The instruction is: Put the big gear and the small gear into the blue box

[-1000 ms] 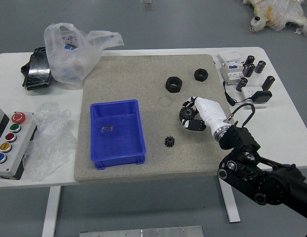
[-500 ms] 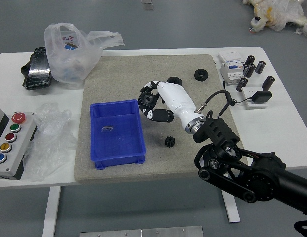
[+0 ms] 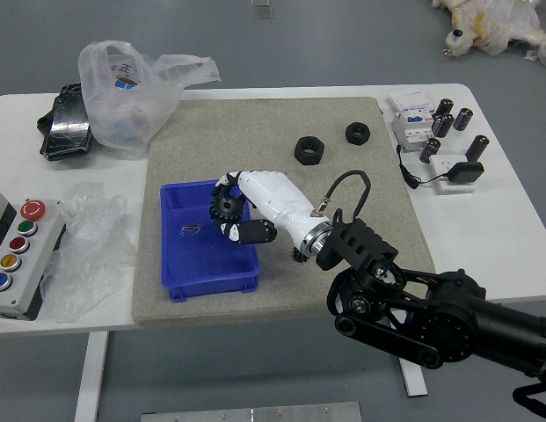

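Big gear (image 3: pixel 226 207): gripped in the fingers of the right hand (image 3: pixel 271 195), above the box (image 3: pixel 200 262), not yet let go. Small gear (image 3: pixel 299 256): outside on the mat (image 3: pixel 242 132), partly hidden by the hand. Both placements left to finish.

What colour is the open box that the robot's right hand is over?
The box is blue, seen best in the head view.

The black big gear (image 3: pixel 227 207) is held over the blue box (image 3: pixel 199 288), the small gear (image 3: pixel 299 256) outside it, mostly hidden.
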Tool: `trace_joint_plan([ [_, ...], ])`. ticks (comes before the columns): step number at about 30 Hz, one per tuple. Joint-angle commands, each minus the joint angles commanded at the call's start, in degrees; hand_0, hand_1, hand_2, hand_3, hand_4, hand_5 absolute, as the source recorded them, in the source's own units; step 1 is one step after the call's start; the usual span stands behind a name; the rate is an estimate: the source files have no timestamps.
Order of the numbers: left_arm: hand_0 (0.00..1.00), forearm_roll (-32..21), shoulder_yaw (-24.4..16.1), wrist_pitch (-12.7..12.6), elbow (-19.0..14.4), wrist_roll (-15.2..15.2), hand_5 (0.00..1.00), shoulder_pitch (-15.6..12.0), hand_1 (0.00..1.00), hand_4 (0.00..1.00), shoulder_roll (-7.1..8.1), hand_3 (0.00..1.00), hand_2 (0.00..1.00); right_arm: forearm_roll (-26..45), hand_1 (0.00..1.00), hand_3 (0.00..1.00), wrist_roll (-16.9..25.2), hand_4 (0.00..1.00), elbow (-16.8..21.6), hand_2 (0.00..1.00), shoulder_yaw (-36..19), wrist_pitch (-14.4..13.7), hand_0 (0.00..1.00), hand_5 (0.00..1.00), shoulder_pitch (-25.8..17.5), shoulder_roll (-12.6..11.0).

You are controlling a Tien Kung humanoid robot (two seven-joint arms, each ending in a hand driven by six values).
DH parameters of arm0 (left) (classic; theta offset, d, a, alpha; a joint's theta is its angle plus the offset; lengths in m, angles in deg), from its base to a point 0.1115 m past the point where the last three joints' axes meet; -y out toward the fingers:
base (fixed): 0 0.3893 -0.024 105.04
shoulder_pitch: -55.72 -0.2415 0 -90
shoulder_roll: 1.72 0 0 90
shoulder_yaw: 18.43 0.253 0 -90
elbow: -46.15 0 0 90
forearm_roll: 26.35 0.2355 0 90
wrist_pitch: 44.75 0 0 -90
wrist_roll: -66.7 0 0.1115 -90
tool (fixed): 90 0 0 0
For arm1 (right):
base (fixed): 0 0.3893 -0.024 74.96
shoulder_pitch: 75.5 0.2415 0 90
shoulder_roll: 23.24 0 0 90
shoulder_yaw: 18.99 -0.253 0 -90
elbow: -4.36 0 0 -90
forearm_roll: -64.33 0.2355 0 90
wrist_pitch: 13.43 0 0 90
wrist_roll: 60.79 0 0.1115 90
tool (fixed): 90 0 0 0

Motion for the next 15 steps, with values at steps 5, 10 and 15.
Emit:
trace_joint_plan([
  [5, 0.645, 0.3, -0.3, 0.1, -0.1, -0.2, 0.161, 0.0, 0.543, 0.659, -0.07, 0.652, 0.544, 0.8, 0.582, 0.524, -0.7, 0.572, -0.2, 0.531, 0.2, 2.9, 0.45, 0.002, 0.1, 0.2],
  [10, 0.645, 0.6, -0.4, 0.1, -0.1, -0.3, 0.161, 0.0, 0.543, 0.659, 0.04, 0.653, 0.544, 1.3, 0.597, 0.566, -0.9, 0.585, -0.3, 0.557, 0.6, 4.2, 0.456, 0.002, 0.3, 0.3],
  [15, 0.645, 0.6, -0.3, 0.1, -0.1, -0.2, 0.161, 0.1, 0.543, 0.659, 0.07, 0.653, 0.544, 1.4, 0.597, 0.566, -0.8, 0.585, -0.3, 0.557, 0.7, 4.2, 0.456, 0.002, 0.4, 0.3],
])
